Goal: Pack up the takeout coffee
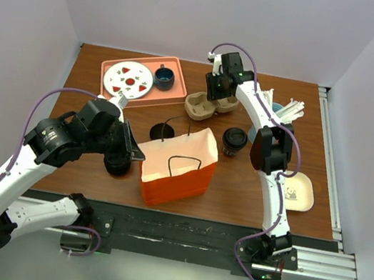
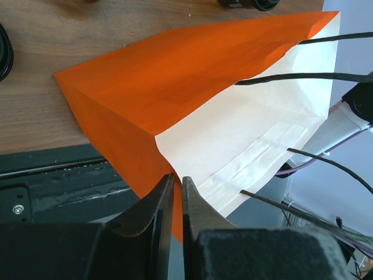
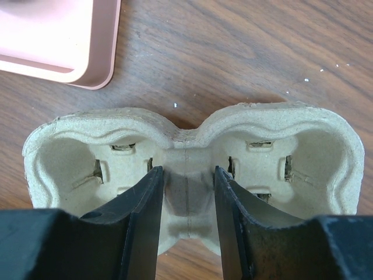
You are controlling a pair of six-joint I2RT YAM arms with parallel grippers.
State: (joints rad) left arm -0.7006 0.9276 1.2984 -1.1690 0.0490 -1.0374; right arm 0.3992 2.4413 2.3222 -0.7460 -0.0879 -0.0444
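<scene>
1. Tool of the left arm (image 2: 176, 181) is seen almost fully closed, its two dark fingers pinched on the left edge of the orange paper bag (image 2: 175, 87).
2. The bag is stood open on the worktop (image 1: 237, 185), its pale inside and black cord handles exposed.
3. The right tool (image 3: 186, 172) is held partly open, well behind the bag. One finger is lowered into each well of the cardboard cup carrier (image 3: 274, 134), and the middle wall is clamped between them.
4. Both wells of the carrier are shown with nothing in them. The carrier appears to lie flat on the worktop.
5. The takeout coffee (image 1: 234, 140), with its black lid on, is set upright on the worktop just behind the bag's right corner. It is apart from the bag and touched by neither tool.
6. A flat black lid (image 1: 161, 133) is placed just behind the bag's left corner.
7. A dark cup (image 1: 116, 164) is partly hidden under the left arm, just left of the bag.
8. A pink tray (image 1: 173, 94) is found behind the bag and to its left.
</scene>
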